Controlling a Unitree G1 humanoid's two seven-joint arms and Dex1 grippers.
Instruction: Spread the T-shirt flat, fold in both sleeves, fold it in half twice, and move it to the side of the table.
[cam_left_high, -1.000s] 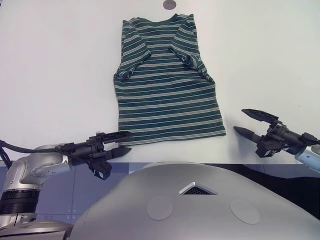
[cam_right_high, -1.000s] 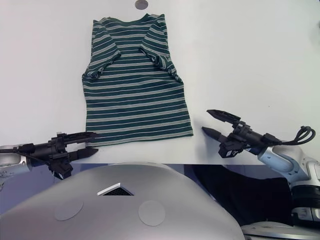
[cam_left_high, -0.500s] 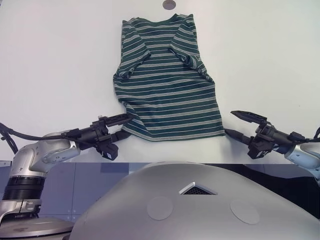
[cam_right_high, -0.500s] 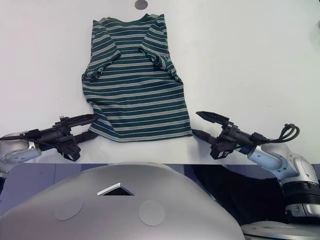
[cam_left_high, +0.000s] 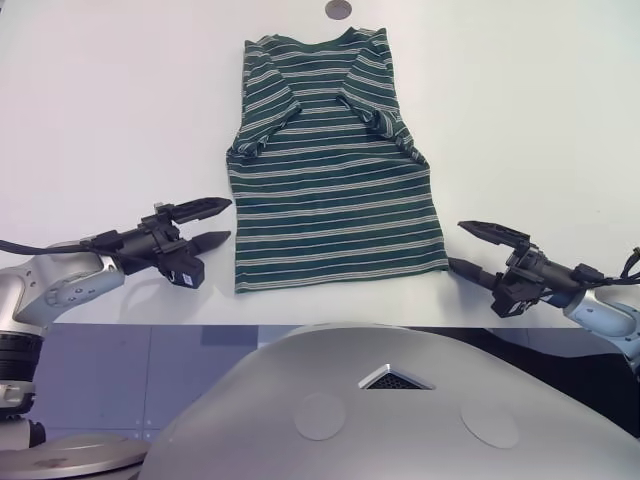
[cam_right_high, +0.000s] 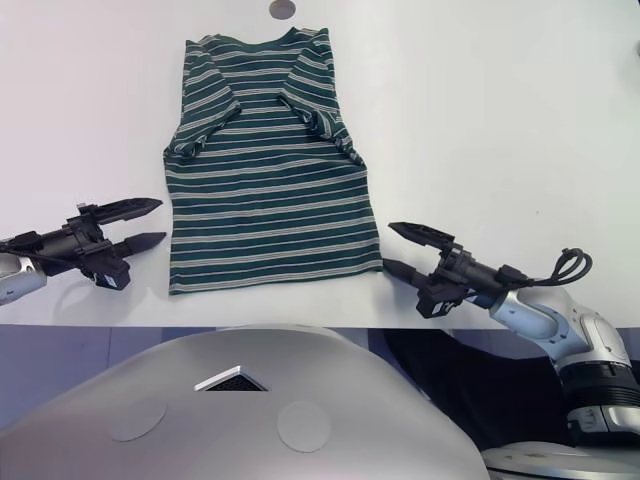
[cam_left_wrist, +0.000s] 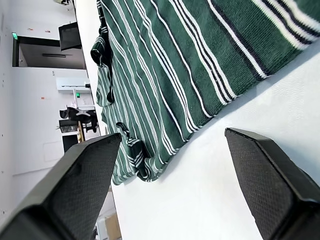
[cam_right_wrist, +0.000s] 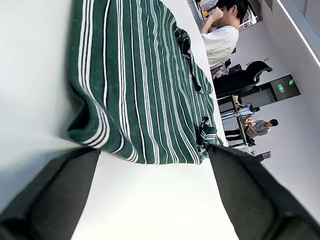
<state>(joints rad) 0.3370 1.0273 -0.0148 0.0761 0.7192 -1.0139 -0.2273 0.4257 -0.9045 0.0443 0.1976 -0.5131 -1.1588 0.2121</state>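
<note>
A dark green T-shirt (cam_left_high: 330, 160) with white stripes lies on the white table (cam_left_high: 530, 120), collar at the far side, both sleeves folded in over its chest. My left gripper (cam_left_high: 226, 219) hovers open just left of the hem's left corner, apart from the cloth. At the hem's right corner is my right gripper (cam_left_high: 456, 244), open, its lower finger close to the cloth. The left wrist view has the shirt's edge (cam_left_wrist: 190, 60) between and beyond the open fingers (cam_left_wrist: 85, 190). In the right wrist view the hem corner (cam_right_wrist: 100, 130) lies just ahead of the open fingers (cam_right_wrist: 250, 200).
A small dark round hole (cam_left_high: 339, 9) sits in the table at the far edge, behind the collar. The table's near edge runs just below the hem. Bare table lies wide on both sides of the shirt.
My left gripper reached the hem's left corner, rumpled it, then drew back left; the hem lies straight again. My right gripper moved in toward the right corner.
</note>
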